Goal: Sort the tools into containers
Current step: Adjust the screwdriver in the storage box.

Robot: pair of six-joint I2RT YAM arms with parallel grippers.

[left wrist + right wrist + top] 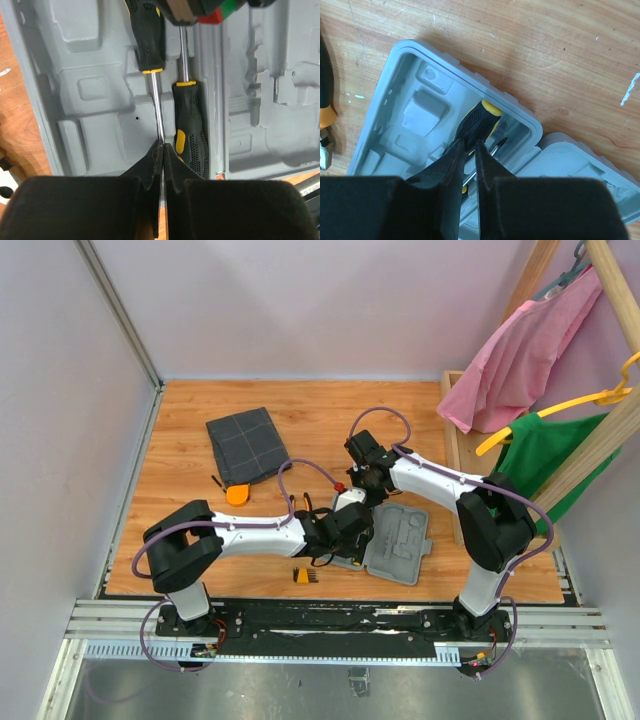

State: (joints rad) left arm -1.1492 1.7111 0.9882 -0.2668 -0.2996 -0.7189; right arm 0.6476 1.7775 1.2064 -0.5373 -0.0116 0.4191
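On the desk (300, 410) the open grey case (405, 550) lies apart from the fabric pouch (243, 445). The left tool (161, 146) clamps the first screwdriver (147, 40) by its shaft, the right tool (469, 145) pinches the second screwdriver (189, 115), both lying in the case. Pliers (326, 117), bit holder (305, 575) and orange piece (237, 494) wait loose, unsorted

top: high, over whole table (300, 410) | wrists: close, facing down | shared: grey case (400, 545)

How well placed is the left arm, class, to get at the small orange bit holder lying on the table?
Probably yes, but not straight away. The bit holder lies uncovered on the table beside the arm's forearm. The left claw is shut on a screwdriver shaft inside the case, so it must release first.
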